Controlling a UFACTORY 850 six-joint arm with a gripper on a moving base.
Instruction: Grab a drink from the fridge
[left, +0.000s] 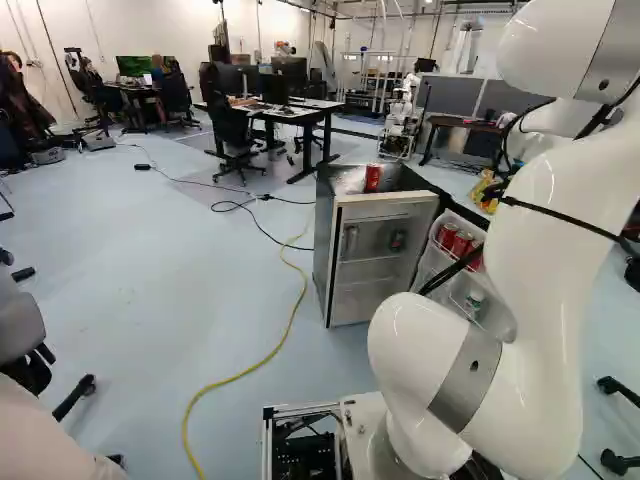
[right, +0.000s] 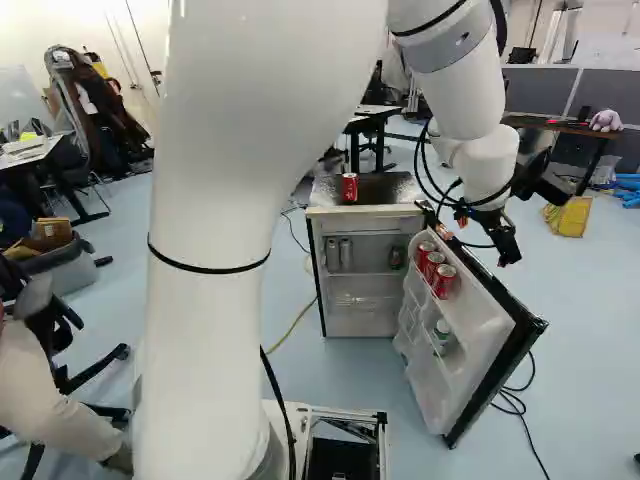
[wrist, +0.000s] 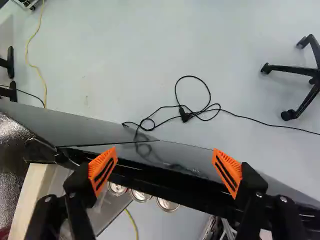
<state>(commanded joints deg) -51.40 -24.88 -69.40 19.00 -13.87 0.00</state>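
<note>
Door (right: 487, 322): wide open, so reaching in looks fair; I'd avoid bumping it.
Red cans (right: 433, 265): three in the door's upper rack; centre over one, then lift straight up, clear of the rim.
Gripper (wrist: 165, 167): fingers spread, nothing pinched, above the door's edge; shift to the rack side first, I'd say.
Fridge (left: 324, 245): a lone can (right: 349, 187) stands on top, probably easier to reach around.

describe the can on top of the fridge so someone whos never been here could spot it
Find the small fridge with its door open. On its silvery top stands one upright red can. Unlike the three red cans in the door, it stands alone, up on top.
</note>
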